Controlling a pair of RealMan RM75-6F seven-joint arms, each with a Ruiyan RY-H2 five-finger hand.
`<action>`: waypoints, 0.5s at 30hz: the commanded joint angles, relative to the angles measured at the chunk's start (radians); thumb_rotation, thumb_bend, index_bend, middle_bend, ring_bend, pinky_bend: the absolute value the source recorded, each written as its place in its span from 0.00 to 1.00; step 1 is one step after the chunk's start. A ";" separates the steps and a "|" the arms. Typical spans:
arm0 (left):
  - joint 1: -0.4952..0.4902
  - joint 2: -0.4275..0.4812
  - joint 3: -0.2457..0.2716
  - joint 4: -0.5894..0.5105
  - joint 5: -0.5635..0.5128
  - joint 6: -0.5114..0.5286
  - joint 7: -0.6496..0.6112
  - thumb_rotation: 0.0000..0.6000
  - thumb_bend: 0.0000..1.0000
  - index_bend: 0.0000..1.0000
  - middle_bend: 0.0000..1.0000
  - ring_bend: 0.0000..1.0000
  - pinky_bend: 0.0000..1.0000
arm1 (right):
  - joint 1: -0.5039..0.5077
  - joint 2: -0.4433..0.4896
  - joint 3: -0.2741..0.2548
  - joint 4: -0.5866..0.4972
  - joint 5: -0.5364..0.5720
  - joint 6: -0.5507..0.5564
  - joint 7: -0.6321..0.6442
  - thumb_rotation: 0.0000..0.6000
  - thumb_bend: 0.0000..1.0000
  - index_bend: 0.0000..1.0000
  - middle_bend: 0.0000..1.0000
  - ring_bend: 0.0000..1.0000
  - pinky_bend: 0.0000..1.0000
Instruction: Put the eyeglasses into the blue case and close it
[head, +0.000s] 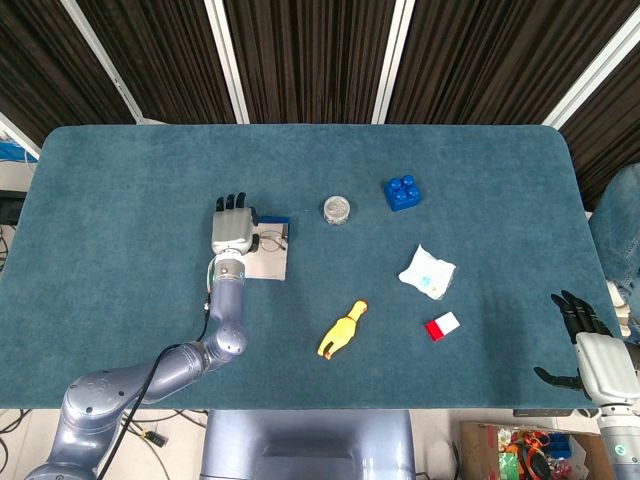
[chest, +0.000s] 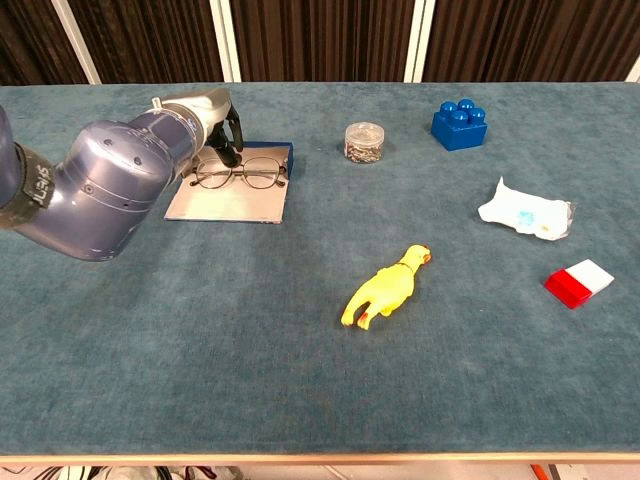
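Observation:
The blue case (chest: 272, 150) lies open at the table's left middle, its pale lining (chest: 228, 205) facing up. The thin-rimmed eyeglasses (chest: 262, 177) lie across the lining by the blue back wall. My left hand (chest: 212, 118) hovers over the case's back left corner, fingers (chest: 233, 140) pointing forward just above the glasses' bridge, with no grip that I can see. From the head view, the left hand (head: 232, 231) covers the left part of the case (head: 270, 264) and the eyeglasses (head: 272, 240) show to its right. My right hand (head: 590, 345) hangs open off the table's front right corner.
A small clear jar (chest: 363, 141) stands right of the case, and a blue toy brick (chest: 460, 125) sits further right. A yellow rubber chicken (chest: 385, 288) lies mid-table. A white packet (chest: 525, 212) and a red-and-white block (chest: 579, 282) are on the right.

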 joint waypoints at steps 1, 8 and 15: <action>0.012 0.016 0.001 -0.038 0.008 0.018 0.008 1.00 0.40 0.33 0.06 0.00 0.00 | 0.000 0.001 0.000 -0.001 0.001 -0.001 0.000 1.00 0.10 0.00 0.00 0.04 0.21; 0.127 0.168 0.083 -0.366 0.142 0.162 -0.008 1.00 0.40 0.32 0.07 0.00 0.08 | 0.000 0.003 0.001 -0.004 0.005 -0.004 0.004 1.00 0.10 0.00 0.00 0.04 0.21; 0.276 0.366 0.146 -0.732 0.144 0.176 -0.077 1.00 0.40 0.24 0.28 0.43 0.59 | -0.001 0.000 0.003 -0.006 0.012 -0.002 -0.003 1.00 0.11 0.00 0.00 0.04 0.21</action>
